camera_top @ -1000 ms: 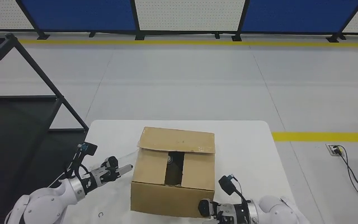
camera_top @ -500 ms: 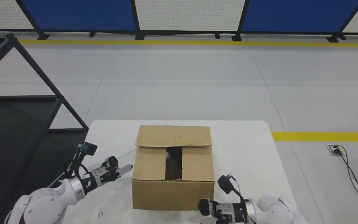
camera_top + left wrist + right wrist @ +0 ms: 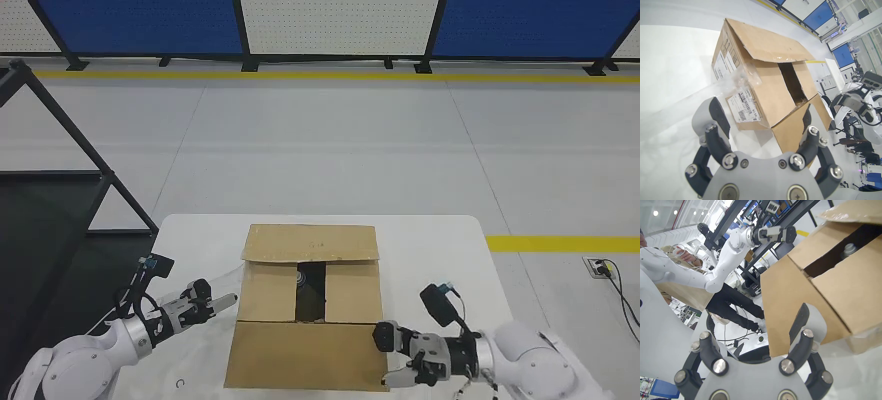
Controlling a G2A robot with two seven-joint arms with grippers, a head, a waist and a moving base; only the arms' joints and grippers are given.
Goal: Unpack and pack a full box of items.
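Observation:
A cardboard box (image 3: pixel 268 292) stands mid-table, its far flap (image 3: pixel 311 242) leaning inward and its near flap (image 3: pixel 300 356) folded outward. The two side flaps lie shut with a dark gap (image 3: pixel 311 292) between them. Through that gap a white bottle cap (image 3: pixel 849 249) shows inside. My left gripper (image 3: pixel 212 301) hovers open just left of the box, facing its labelled side (image 3: pixel 743 106), fingers apart in the left wrist view (image 3: pixel 762 117). My right gripper (image 3: pixel 392 355) is open at the box's near right corner, with the near flap's edge (image 3: pixel 783 306) between its fingers (image 3: pixel 802 321).
A strip of clear tape (image 3: pixel 745 75) hangs loose from the box's left side. The white table (image 3: pixel 440 260) has bare room right of and behind the box. A black rack (image 3: pixel 60 200) stands left of the table.
The box has turned square to the table. Its near flap has swung outward toward the table's near edge. My right gripper has shifted right along it; the left gripper has stayed put.

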